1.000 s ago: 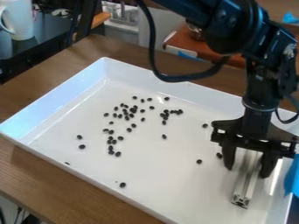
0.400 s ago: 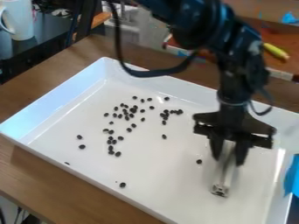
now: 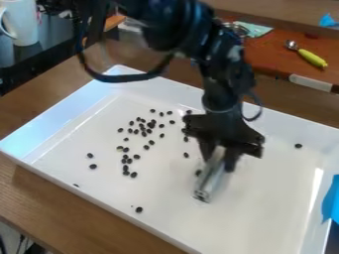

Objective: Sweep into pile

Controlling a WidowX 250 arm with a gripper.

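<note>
The gripper (image 3: 218, 158) stands partly closed, its fingers parted by the width of the metal bar (image 3: 210, 181) they hold. The bar lies low in the white tray (image 3: 271, 208), right of the main scatter of dark beans (image 3: 147, 127). It looks stiff and fairly light — smooth enough to twist if gripped loosely, so a hold square across its sides suits it. The beans look hard and likely roll — slow, low strokes should gather them best.
</note>
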